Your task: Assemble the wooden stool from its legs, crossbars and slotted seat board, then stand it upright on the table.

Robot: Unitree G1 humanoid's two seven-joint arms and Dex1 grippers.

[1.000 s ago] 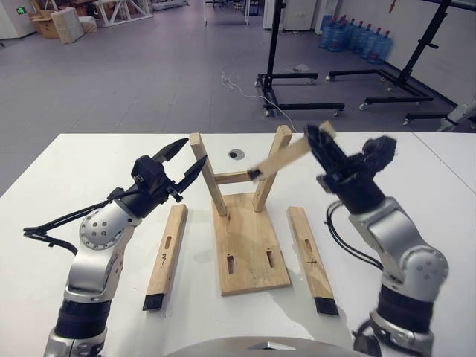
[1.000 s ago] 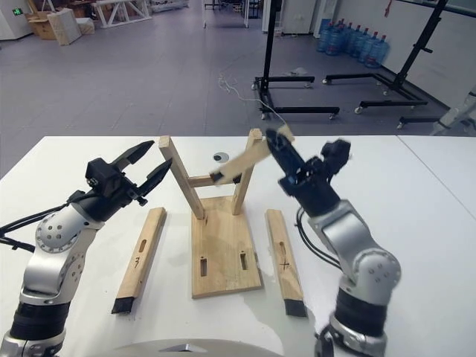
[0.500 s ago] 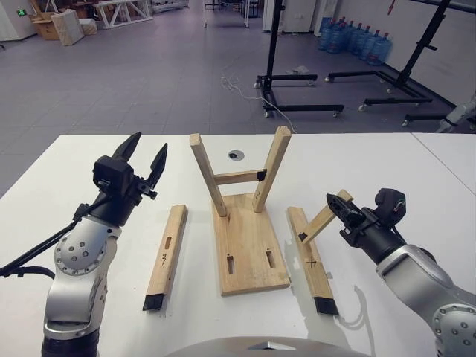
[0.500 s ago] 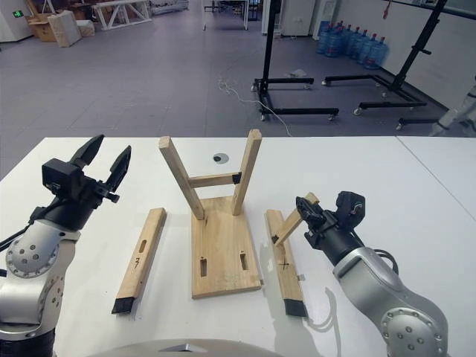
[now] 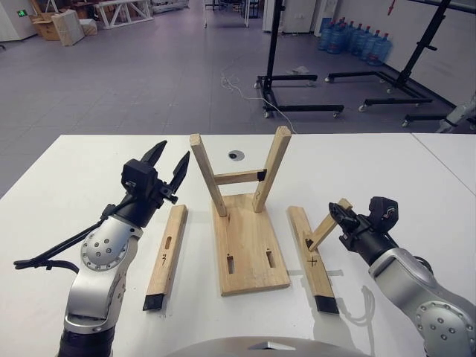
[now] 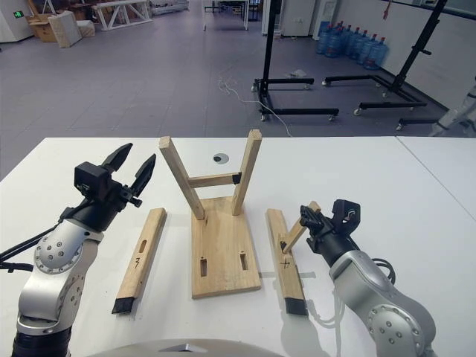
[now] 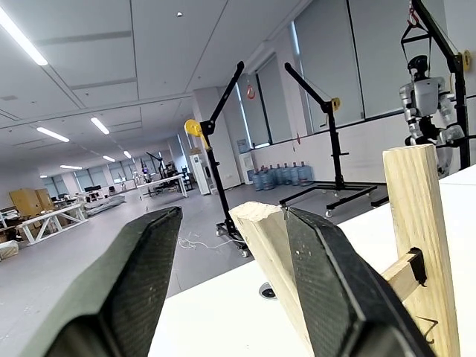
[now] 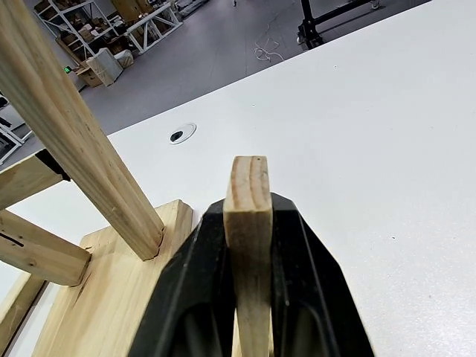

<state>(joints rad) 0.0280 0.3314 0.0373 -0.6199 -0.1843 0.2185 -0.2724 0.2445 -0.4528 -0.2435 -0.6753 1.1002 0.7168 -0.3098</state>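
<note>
The slotted seat board lies flat mid-table with two legs standing in its far slots, joined by a crossbar. One loose leg lies left of the board, another right of it. My right gripper is shut on a second crossbar, whose lower end rests on the right loose leg. In the right wrist view the crossbar's end sits clamped between the fingers. My left gripper hovers open, left of the standing legs and above the left loose leg's far end.
A round hole is in the table behind the stool. Black wheeled stands and water bottles occupy the floor beyond the table's far edge. A cable trails from my left arm.
My right gripper swung the crossbar from up near the standing legs down onto the right loose leg. My left gripper drew back left, then returned toward the legs, staying open.
</note>
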